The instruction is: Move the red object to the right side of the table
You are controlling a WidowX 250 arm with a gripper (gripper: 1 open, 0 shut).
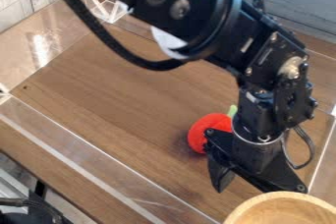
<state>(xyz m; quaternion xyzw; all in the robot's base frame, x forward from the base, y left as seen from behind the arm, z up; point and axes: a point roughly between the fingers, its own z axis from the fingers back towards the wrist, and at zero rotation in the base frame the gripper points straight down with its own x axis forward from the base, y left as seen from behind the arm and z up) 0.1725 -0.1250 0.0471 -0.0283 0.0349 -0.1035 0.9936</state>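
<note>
My gripper point(252, 169) points straight down at the table, jaws spread apart, nothing between them that I can make out; one dark finger shows at the lower left of the hand, the rest merges into the black housing. The red object point(207, 134) sits on the table point(105, 100) just beside the gripper, at its left as the camera sees it, partly hidden behind my wrist. Whether a finger touches it I cannot tell. It lies toward the right part of the tabletop, near the wooden bowl point(282, 210) at the bottom edge. I judge the fruit rests there because it has yet to be picked up: jaws wide and low reads as an approach. Above the hand, my forearm rises steeply, cables looping, up toward the top left.
</note>
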